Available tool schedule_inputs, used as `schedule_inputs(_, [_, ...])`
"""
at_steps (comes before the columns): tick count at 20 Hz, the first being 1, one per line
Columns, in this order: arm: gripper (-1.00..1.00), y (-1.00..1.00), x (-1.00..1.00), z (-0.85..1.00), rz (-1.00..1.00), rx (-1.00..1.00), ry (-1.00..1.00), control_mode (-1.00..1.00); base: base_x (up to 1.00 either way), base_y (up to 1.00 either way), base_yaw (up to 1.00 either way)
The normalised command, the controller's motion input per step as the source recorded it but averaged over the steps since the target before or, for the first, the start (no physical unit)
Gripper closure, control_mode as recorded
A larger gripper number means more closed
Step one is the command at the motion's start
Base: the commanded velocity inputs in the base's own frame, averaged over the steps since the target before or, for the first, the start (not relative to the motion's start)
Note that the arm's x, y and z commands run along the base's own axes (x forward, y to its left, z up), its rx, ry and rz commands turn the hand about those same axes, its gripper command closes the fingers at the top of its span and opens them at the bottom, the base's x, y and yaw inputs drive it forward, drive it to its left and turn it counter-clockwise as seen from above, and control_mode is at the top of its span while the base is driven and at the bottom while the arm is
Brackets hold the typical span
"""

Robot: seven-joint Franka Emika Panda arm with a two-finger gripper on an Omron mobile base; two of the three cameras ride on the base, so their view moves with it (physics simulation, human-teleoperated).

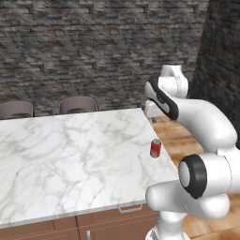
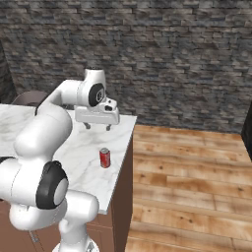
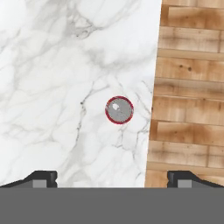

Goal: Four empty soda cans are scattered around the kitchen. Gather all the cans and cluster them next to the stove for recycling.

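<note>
Nearest the base: drawer fronts under the front edge of the marble table, one with a handle just below the rim.

Further in, upright on the marble and close to the table's right-hand edge: one red soda can, silver top up, alone on that stretch of stone. Seen from above in the hand view as a grey disc ringed in red, with wooden floor starting just beyond the edge beside it.

Above and a little beyond the can: the tool, hanging well clear of the marble, released, tips spread wide with nothing between them. Pointing straight down, apparently, though the base views leave the exact tilt hard to judge.

Furthest back: two chair backs behind the table, then a dark stone wall.

Risks from here, as a judgement. Can near the centre of the hand view, but a crooked drop could land one tip on the rim and tip it. Empty and light, near the edge: a nudge sideways could roll it onto the floor. Squeezing too hard could dent it.
</note>
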Motion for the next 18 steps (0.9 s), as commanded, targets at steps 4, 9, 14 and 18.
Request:
schedule_inputs(4, [-1.00,0.00,0.45,-0.37,0.04,0.00,0.01,-1.00,0.00,0.00,0.00])
schedule_inputs(9, [-1.00,0.00,0.36,-0.43,0.05,0.00,0.00,-1.00,0.00,0.00,0.00])
schedule_inputs(14, [-1.00,-0.01,0.35,-0.29,0.02,0.01,0.00,-1.00,0.00,0.00,0.00])
schedule_inputs(18, [-1.00,-0.01,0.00,-0.11,0.00,0.01,0.00,-1.00,0.00,0.00,0.00])
